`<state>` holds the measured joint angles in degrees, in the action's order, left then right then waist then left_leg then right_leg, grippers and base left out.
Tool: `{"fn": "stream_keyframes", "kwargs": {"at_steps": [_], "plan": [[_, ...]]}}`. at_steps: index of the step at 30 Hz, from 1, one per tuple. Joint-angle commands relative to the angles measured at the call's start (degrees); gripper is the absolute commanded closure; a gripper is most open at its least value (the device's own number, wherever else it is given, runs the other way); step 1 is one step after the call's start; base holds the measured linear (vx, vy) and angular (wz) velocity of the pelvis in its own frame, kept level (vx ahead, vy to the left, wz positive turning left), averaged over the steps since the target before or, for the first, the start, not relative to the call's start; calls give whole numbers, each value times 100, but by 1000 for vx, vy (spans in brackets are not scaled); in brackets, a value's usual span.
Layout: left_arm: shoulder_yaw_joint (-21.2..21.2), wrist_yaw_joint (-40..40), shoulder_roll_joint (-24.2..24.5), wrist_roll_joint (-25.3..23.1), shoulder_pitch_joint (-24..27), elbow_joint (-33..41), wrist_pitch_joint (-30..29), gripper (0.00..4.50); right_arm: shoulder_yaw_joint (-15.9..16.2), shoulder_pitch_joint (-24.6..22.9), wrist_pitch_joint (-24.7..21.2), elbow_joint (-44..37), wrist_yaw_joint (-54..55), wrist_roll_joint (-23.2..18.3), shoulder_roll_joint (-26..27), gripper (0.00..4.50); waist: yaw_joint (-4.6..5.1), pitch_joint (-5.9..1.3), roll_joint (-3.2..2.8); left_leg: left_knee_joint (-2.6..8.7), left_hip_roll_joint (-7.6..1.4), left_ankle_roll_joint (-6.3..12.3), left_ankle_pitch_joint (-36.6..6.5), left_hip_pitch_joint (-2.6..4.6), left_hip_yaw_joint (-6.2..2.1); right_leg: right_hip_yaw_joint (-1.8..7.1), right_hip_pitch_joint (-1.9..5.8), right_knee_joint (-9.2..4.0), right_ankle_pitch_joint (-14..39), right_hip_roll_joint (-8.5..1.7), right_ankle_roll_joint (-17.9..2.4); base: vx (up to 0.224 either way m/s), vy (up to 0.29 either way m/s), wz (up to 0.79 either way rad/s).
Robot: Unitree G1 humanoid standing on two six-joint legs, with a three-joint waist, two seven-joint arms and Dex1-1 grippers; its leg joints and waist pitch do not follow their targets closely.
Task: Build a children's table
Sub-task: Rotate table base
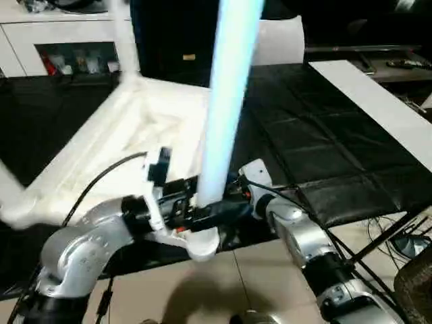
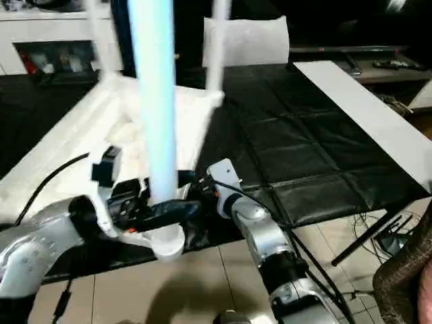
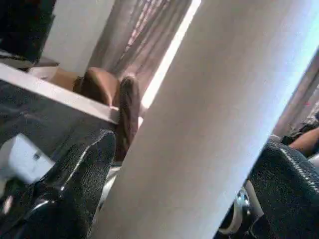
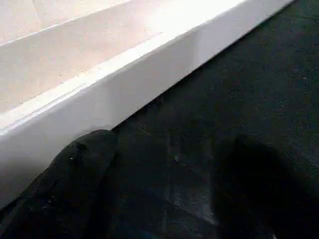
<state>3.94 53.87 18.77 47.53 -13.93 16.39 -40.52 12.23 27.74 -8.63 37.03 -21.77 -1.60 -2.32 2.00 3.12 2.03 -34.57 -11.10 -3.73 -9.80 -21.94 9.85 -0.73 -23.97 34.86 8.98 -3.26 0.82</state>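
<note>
The children's table lies upside down on a black mat, its white ribbed underside (image 1: 135,128) facing up. One white leg (image 1: 226,101) stands upright in the near corner socket (image 1: 202,244). Three more legs rise, at the two far corners (image 1: 123,40) and at the left (image 1: 10,189). My left gripper (image 1: 202,212) is open around the near leg just above the socket, with one finger (image 3: 75,184) on each side and close against it. My right gripper (image 1: 235,194) is open just right of that corner, low over the mat beside the top's rim (image 4: 99,94), with nothing between its fingers.
The black mat (image 1: 304,135) ends at a near edge above the tiled floor (image 1: 223,283). A long white panel (image 1: 378,108) lies along its right side. Cables (image 1: 398,236) hang at the right. A white cabinet (image 1: 61,34) stands at the back left.
</note>
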Motion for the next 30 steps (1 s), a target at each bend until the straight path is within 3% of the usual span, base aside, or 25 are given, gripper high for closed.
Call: {"fn": "stream_keyframes", "kwargs": {"at_steps": [1,6,10,16,21,24,26,30], "plan": [[276,83,-165,-77,-260,-83,124,6,291,188,160,67,-332,-9,311,0,-39,-345,-96,420,-85,-306,-2207,115,-25,120,187,-446,2192,-225,-927,0,0,0],[432,-38,-435,-558,-685,-659,638,6,202,390,339,387,-113,110,382,0,-32,-357,-89,415,-86,-306,-2203,90,-38,117,206,-448,2237,-243,-905,0,0,0],[394,-365,-514,-1370,-1025,-1413,1449,6,-61,457,484,574,322,189,255,0,-32,-371,-80,409,-94,-278,-2135,96,-35,117,210,-436,2118,-244,-935,0,0,0],[11,-395,-295,-1561,-1279,-1947,1799,6,-535,228,615,428,611,148,-218,0,-97,-372,-70,404,-86,-245,-2069,117,-13,115,210,-430,2039,-230,-949,0,0,0],[-95,-556,-242,-1822,-1394,-2314,2132,6,-692,64,666,308,593,110,-458,0,-101,-371,-50,397,-67,-220,-2070,97,-9,106,218,-470,2233,-226,-852,0,0,0],[-162,-919,-81,-2244,-1518,-2783,2365,6,-886,-255,617,-201,401,-3,-818,0,-113,-369,-45,391,-74,-182,-2121,112,-13,108,205,-480,2327,-228,-804,0,0,0],[-124,-944,-29,-2321,-1503,-2814,2377,6,-917,-349,606,-397,325,-49,-886,0,-87,-361,-38,402,-66,-179,-2135,80,-24,94,219,-496,2506,-227,-732,0,0,0],[135,-750,185,-2580,-1296,-2658,2370,6,-854,-693,470,-1204,-229,-265,-1058,0,-110,-362,-40,392,-81,-122,-2219,102,-28,94,179,-524,2697,-233,-703,0,0,0]]}}
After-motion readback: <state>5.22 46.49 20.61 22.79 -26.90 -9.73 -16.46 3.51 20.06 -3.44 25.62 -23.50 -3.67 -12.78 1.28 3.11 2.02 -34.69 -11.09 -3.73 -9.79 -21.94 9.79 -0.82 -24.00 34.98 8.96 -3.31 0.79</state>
